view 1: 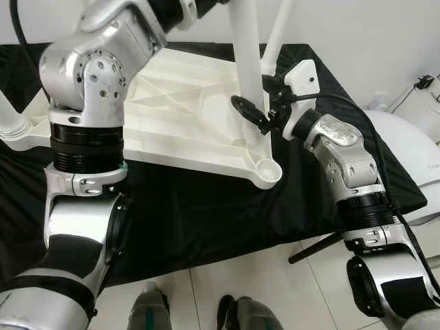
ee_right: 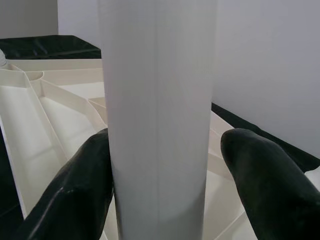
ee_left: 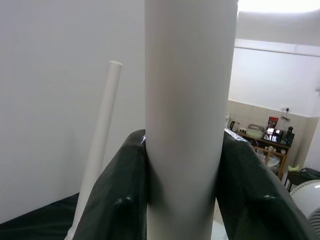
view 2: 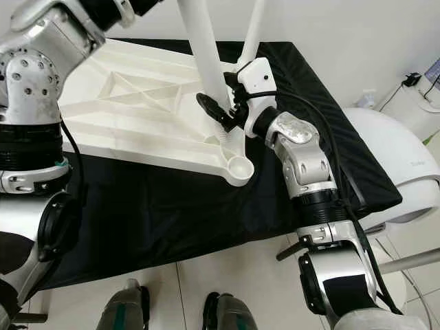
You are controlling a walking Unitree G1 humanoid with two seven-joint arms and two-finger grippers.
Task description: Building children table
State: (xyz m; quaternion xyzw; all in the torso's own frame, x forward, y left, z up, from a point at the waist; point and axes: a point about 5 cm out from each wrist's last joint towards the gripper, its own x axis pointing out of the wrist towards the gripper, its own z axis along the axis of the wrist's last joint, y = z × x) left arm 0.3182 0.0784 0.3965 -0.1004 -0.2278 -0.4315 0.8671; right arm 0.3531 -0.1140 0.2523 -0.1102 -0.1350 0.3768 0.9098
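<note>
The white table top (view 1: 185,117) lies upside down on a black-covered table (view 1: 206,206). A white table leg (view 1: 246,48) stands upright over its front right corner, its ribbed lower end (view 1: 254,133) just behind the empty corner socket (view 1: 268,170). My left gripper (ee_left: 184,165) is shut on this leg high up, both fingers (ee_left: 125,190) pressed against it. My right gripper (view 1: 260,113) sits around the leg low down, open: one finger (ee_right: 75,190) touches it, the other stands a little apart. A second leg (view 1: 276,31) stands fitted at the back.
A white rounded appliance (view 1: 405,151) stands close to the table's right side. A black rod (view 1: 316,249) slants under the table's front right edge. My feet (view 1: 148,309) are on white floor tiles at the table's front. Another leg base (view 1: 8,117) shows at the far left.
</note>
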